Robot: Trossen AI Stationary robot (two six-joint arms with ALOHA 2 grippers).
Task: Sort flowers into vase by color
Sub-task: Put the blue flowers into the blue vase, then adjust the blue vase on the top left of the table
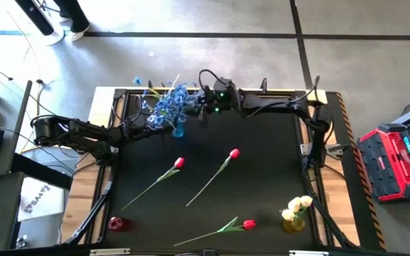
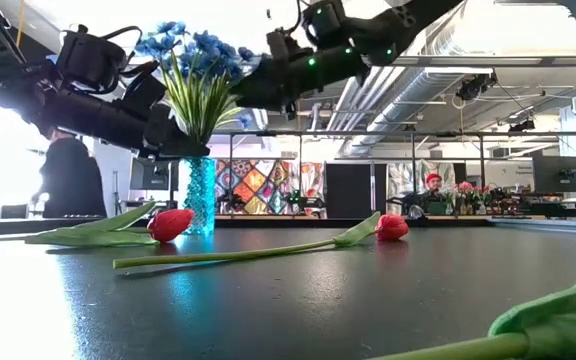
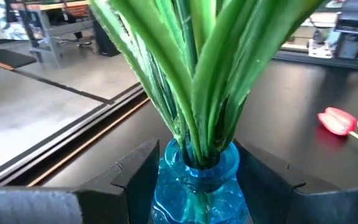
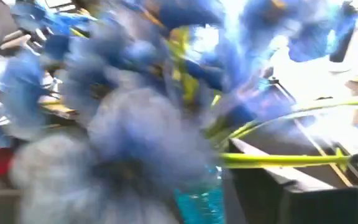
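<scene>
While the left gripper (image 3: 194, 186) clasps the blue glass vase (image 1: 179, 130) at its neck, one dark finger on each side of the glass and about half spread, the vase stands upright on the black table (image 1: 262, 185) near its far edge. A bushy bunch of blue flowers (image 1: 169, 107) rises out of the vase on green stems. The right gripper (image 1: 203, 104) hovers just beside the blossoms, above the vase; blue petals blur its own camera, so how far its fingers are apart cannot be told, nor whether it has hold of anything.

Nearer the front than the blue vase, three red tulips lie flat on the table. One red tulip (image 1: 179, 163) lies closest to the vase, a second red tulip (image 1: 234, 153) lies to its right, and a third red tulip (image 1: 248, 225) lies farthest from the vase, near the front edge. A yellow vase (image 1: 294, 223) holding pale yellow tulips (image 1: 299, 205) stands well apart from the blue vase, at the front right corner. A small red vase (image 1: 115, 223) sits at the front left corner.
</scene>
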